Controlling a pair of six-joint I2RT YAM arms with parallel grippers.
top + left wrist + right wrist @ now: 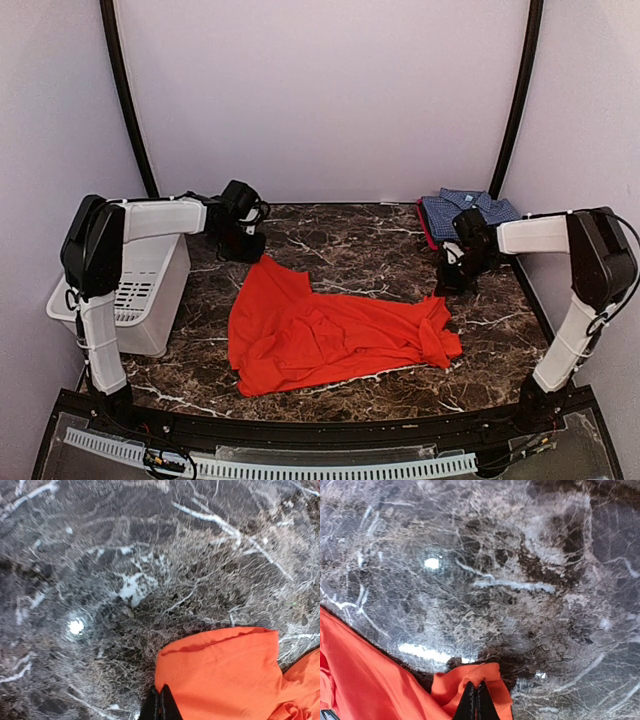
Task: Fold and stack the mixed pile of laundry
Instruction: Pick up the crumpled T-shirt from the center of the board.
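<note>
The frame is filled mostly by a dark brown marble tabletop point(530, 580) with white veining. Two reflections are seen on its surface: a small round glare spot point(431, 563) at upper left and an elongated streak point(427, 653) lower down. The lower left corner is occupied by an orange-red shirt point(365, 680), its edge running diagonally from the left border toward bottom centre. A small bunched corner of the same cloth is raised at bottom centre. The black fingertips point(469, 705) of the right gripper point(475, 702) are pressed together with no gap visible, and this corner is pinched between them. The cloth is gathered in creases around the tips.
</note>
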